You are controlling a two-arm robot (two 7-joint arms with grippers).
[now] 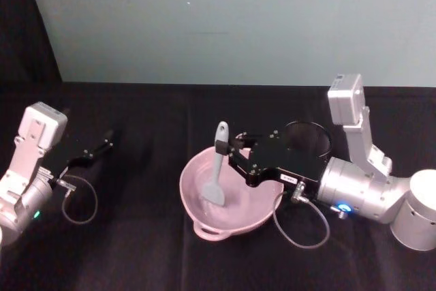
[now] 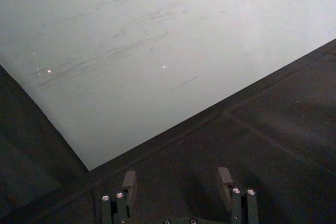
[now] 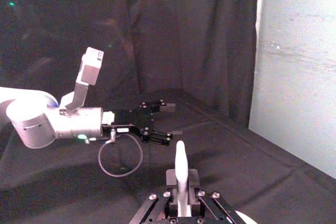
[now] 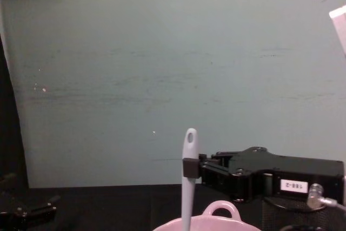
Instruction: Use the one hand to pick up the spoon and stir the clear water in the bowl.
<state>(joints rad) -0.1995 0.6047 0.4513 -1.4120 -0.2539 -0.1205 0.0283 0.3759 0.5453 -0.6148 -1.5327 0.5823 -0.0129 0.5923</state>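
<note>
The pale pink bowl (image 1: 193, 199) sits on the black cloth in front of me, its loop handle (image 4: 220, 208) showing in the chest view. The white spoon (image 1: 218, 165) stands nearly upright in it, blade down inside the bowl, handle end with the oval hole (image 4: 190, 137) up. My right gripper (image 1: 227, 149) reaches in from the right and is shut on the spoon's handle (image 3: 180, 167) a little below the oval hole. My left gripper (image 1: 103, 146) is parked far to the left, low over the cloth, with its fingers (image 2: 129, 183) apart and nothing between them.
A black wire-mesh cup (image 1: 310, 135) stands just behind my right gripper's body. A loose cable loop (image 1: 300, 226) hangs from the right wrist beside the bowl. A pale wall (image 4: 173, 68) closes the back of the table.
</note>
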